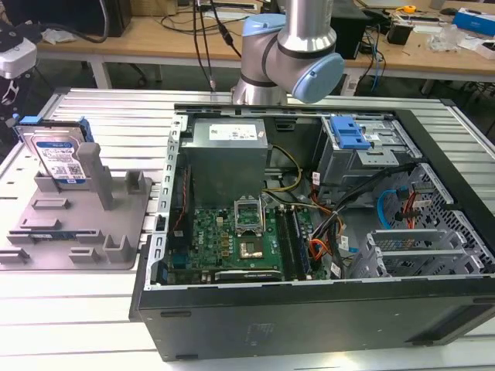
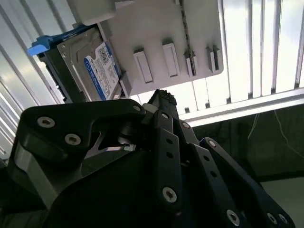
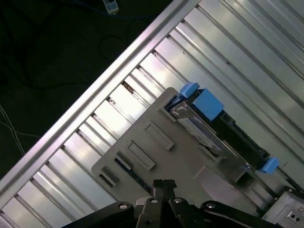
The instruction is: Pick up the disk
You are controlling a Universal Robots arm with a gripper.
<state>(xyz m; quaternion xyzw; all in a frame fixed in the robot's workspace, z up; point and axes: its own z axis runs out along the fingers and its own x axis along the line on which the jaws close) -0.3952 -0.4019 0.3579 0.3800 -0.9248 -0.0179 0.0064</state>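
We see the disk standing on edge in the grey fixture on the worktop, at the exterior view's left of the computer case. In the first wrist view our tool hangs clear of the disk, tips together, empty.

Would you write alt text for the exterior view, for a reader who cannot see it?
A silver disk with blue rails stands on edge in a grey slotted fixture at the exterior view's left, on a slatted metal table. An open computer case lies beside it, the robot arm behind.

Exterior view overlooks table; wrist views share disk.
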